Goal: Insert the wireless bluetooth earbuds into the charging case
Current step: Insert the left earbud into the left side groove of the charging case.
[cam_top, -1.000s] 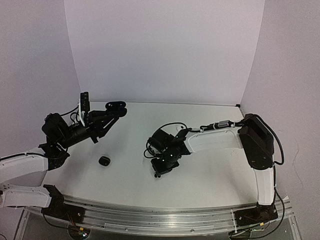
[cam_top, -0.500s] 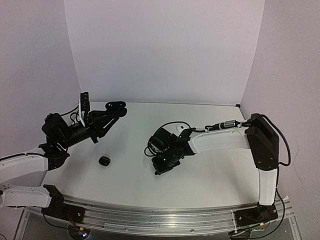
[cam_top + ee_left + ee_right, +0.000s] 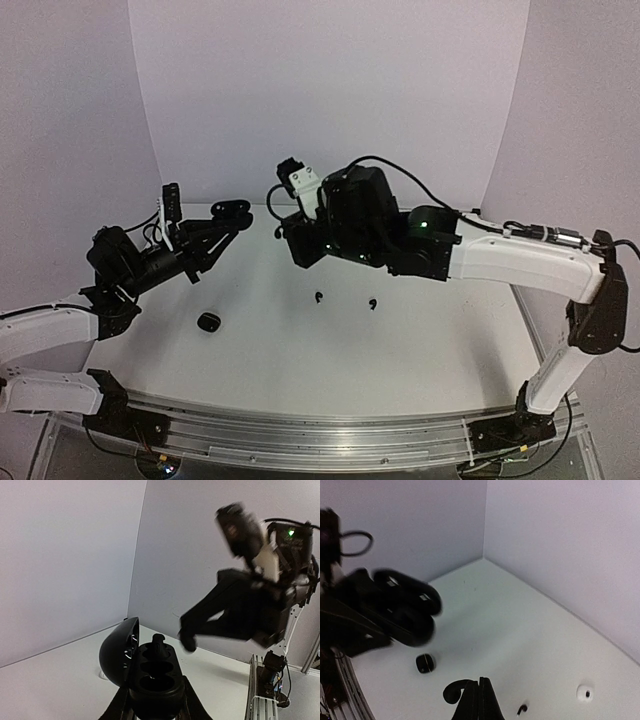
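Raised off the table (image 3: 430, 340) since a second ago, the right claw (image 3: 481, 682) is pinched shut on what looks like a black earbud (image 3: 454, 693) at its tip, while the charging case (image 3: 152, 675) is clamped lid-open in the left claw (image 3: 156, 707), presented for loading.

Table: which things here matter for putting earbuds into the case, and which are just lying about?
In the job: open charging case in left tool; black earbud pinched in right tool; two loose black earbuds.
Lying about: closed black case; small white piece, too small to identify.
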You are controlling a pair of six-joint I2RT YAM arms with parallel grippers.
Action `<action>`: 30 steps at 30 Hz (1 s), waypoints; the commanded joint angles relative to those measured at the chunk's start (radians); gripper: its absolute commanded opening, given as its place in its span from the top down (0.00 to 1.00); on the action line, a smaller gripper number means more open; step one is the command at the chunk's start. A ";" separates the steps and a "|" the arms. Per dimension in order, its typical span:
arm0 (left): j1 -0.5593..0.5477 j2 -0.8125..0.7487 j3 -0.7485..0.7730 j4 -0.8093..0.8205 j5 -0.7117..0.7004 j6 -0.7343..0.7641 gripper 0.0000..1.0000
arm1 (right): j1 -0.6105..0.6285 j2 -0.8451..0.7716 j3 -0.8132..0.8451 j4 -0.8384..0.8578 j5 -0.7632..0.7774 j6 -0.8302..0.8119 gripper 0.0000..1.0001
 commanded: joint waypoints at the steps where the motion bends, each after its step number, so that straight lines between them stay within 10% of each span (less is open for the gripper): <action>1: 0.006 0.008 0.030 0.065 -0.022 -0.005 1.00 | 0.047 -0.039 0.041 0.237 0.055 -0.230 1.00; 30: 0.006 0.010 0.022 0.153 0.017 0.039 1.00 | 0.113 0.225 0.270 0.344 0.026 -0.512 1.00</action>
